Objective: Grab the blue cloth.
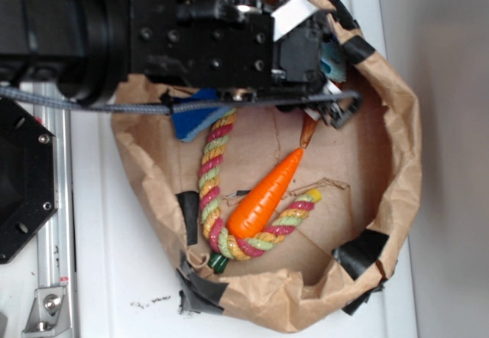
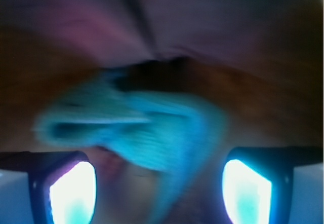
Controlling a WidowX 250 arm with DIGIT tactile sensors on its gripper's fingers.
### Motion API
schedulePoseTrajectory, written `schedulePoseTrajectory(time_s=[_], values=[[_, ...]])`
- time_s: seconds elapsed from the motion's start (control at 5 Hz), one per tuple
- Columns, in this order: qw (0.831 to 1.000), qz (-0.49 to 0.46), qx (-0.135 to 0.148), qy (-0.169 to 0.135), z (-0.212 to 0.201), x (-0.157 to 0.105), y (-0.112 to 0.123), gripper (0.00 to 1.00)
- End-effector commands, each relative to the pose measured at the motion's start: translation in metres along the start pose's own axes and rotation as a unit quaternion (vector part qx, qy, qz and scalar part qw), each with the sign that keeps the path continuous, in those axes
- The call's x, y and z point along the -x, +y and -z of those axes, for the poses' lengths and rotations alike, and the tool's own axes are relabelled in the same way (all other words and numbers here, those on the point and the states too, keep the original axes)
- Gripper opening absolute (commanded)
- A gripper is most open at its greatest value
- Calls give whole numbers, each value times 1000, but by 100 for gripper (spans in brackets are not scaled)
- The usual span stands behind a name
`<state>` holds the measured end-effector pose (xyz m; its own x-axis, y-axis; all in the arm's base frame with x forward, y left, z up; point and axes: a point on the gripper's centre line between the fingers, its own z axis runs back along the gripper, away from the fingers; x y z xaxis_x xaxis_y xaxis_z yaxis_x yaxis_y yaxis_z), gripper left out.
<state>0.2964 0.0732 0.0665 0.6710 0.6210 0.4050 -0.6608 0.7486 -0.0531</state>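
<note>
The blue cloth [image 2: 152,133] fills the middle of the blurred wrist view, a pale teal ribbed towel bunched just ahead of my gripper [image 2: 159,183]. One trailing corner hangs down into the gap between the fingers. Both fingertips [image 2: 71,188] stand far apart at the frame's lower corners, so the gripper is open and not closed on the cloth. In the exterior view the arm covers the top of the brown paper basin. Only a sliver of the cloth [image 1: 334,66] shows beside the gripper [image 1: 317,70] near the upper right wall.
Inside the paper basin [image 1: 397,162] lie an orange toy carrot [image 1: 267,196], a multicoloured rope [image 1: 218,185] and a bright blue sponge [image 1: 195,120] half under the arm. Black tape patches [image 1: 359,250] dot the rim. A metal rail [image 1: 57,223] runs along the left.
</note>
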Motion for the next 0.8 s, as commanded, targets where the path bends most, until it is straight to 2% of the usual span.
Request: schedulePoseTrajectory(time_s=[0.0,0.4,0.6], values=[[999,9,-23,-20,26,-14,2,100],[998,20,-52,0,41,-18,5,100],[999,10,-51,-1,41,-17,8,0]])
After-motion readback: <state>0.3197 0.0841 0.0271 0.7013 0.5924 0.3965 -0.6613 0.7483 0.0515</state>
